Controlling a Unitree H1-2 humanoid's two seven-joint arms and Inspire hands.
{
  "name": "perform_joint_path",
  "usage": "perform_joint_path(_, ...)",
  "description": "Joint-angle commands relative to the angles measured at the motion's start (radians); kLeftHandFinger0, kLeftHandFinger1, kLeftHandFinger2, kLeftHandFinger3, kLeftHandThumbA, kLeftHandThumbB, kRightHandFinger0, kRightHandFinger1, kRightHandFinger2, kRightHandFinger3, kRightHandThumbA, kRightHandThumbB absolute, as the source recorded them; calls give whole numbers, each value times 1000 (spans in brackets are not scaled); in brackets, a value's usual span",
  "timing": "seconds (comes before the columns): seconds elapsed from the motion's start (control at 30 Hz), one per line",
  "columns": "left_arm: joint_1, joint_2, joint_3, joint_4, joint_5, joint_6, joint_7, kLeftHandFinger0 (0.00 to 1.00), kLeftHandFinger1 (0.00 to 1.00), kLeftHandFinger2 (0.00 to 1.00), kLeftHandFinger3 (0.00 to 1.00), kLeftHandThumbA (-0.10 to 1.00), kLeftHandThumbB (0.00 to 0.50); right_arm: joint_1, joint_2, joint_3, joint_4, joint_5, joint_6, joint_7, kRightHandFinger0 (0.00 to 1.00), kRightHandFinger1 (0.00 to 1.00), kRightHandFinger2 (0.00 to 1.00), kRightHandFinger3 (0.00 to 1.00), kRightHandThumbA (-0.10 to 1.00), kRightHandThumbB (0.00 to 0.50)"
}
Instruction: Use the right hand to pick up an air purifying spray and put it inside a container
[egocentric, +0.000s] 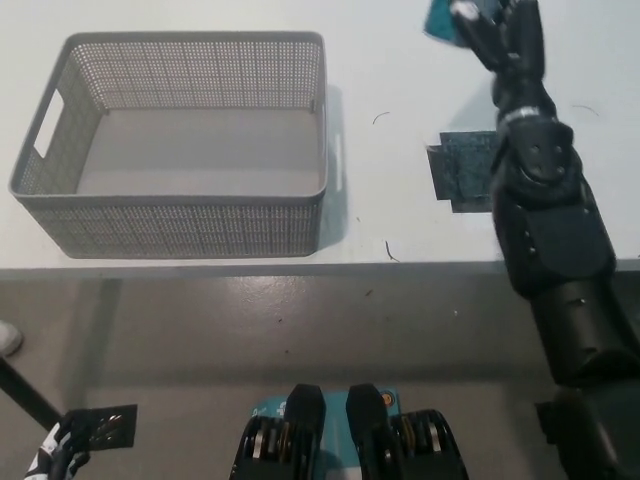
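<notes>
Spray picked up, not yet in the basket.

Up at the top right of the frame: black right hand (500, 35) wrapped around the blue spray bottle (440, 20), with only a small bit of the bottle showing at the top edge. Lifted well off the table (400, 90), above and away from the dark mat (460, 170) at the right. Over at the upper left: grey basket (190, 215), nothing inside. Picking up looks done; left to do, carrying the bottle across to the left and setting it down inside the basket. Down at the bottom left corner: white left hand (55, 462) resting, too little showing to tell how its fingers are.
</notes>
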Motion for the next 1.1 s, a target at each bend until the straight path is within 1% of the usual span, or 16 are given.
perform_joint_path(0.0,-2,16,-10,-17,22,5,-7,1000,1000,1000,1000,969,322,-94,33,36,-40,-29,19,23,343,332,431,455,-100,421)
perform_joint_path(0.03,-4,15,-12,-16,21,4,-7,1000,1000,1000,1000,957,325,-95,41,44,-37,-34,21,22,335,338,432,453,-100,422)
perform_joint_path(0.1,-12,11,-18,-16,24,7,-4,1000,1000,1000,1000,945,319,-104,69,70,-19,-44,24,25,400,363,423,454,-100,417)
perform_joint_path(0.23,-12,6,-29,-16,38,3,1,1000,1000,1000,1000,946,319,-106,115,104,3,-64,48,20,458,391,413,443,-100,420)
perform_joint_path(0.27,-17,5,-34,-15,49,0,3,1000,1000,1000,1000,957,319,-111,124,121,24,-80,31,17,413,366,403,430,-100,428)
perform_joint_path(0.33,-17,5,-36,-18,50,5,4,1000,1000,1000,1000,967,347,-110,143,148,67,-97,7,25,411,384,431,460,-100,417)
perform_joint_path(0.5,-22,1,-43,-33,50,29,0,1000,1000,1000,1000,961,319,-122,190,173,191,-97,-41,24,447,393,419,425,-100,432)
perform_joint_path(0.57,-29,4,-50,-35,58,32,-3,1000,1000,1000,1000,974,348,-124,208,184,231,-107,-39,17,377,364,391,408,-100,433)
perform_joint_path(0.63,-31,2,-53,-36,64,34,0,1000,1000,1000,1000,973,346,-130,218,208,284,-135,-72,14,321,342,371,406,-94,430)
perform_joint_path(0.77,-37,-2,-63,-38,61,37,-2,1000,1000,1000,1000,966,330,-126,237,216,343,-140,-117,8,330,370,415,415,-100,427)
perform_joint_path(0.87,-42,1,-66,-37,63,32,-4,1000,1000,1000,1000,966,327,-132,253,218,399,-146,-152,-1,309,342,403,400,-100,437)
perform_joint_path(0.93,-44,2,-66,-33,65,23,-1,1000,1000,1000,1000,970,336,-137,256,215,424,-145,-165,5,360,381,445,424,-100,420)
perform_joint_path(0.97,-42,7,-64,-31,65,21,-1,1000,1000,1000,1000,974,345,-136,256,218,432,-149,-180,10,429,473,540,535,-59,432)
perform_joint_path(1.0,-40,8,-64,-31,66,20,-2,1000,1000,1000,1000,974,346,-135,256,219,436,-152,-186,10,432,479,545,542,-57,432)
perform_joint_path(1.03,-39,9,-65,-33,61,26,-6,1000,1000,1000,1000,970,349,-130,251,211,416,-121,-163,87,925,1000,1000,1000,340,497)
perform_joint_path(1.07,-40,16,-65,-35,55,31,-12,1000,1000,1000,1000,970,351,-129,244,218,396,-116,-140,134,1000,1000,1000,1000,453,500)
